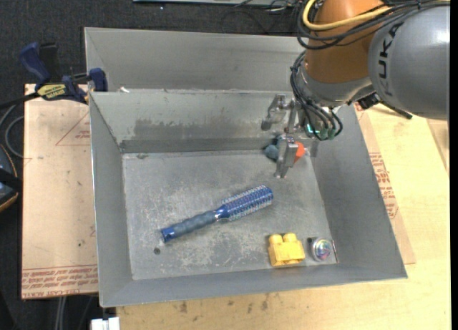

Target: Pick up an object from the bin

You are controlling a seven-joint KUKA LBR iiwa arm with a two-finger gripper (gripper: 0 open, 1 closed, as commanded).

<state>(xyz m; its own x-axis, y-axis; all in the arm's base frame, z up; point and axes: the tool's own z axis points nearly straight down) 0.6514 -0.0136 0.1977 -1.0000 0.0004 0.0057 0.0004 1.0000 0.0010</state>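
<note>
Gripper (284,170) is hanging low over the back right part of the grey metal bin (107,178), near the back wall, tip pointing down at bare floor. Jaw opening: cannot tell from this angle, nor whether the small blue-grey and orange-red bits at the tip are being held. Nearest thing is the blue plastic hairbrush with bristled head (218,213), lying diagonally mid-floor, head end sitting just in front of the tip, apart from it, handle pointing front-left. Yellow toy building block (285,248) and small shiny round trinket (322,250) are sitting side by side at front right, well apart from the gripper
</note>
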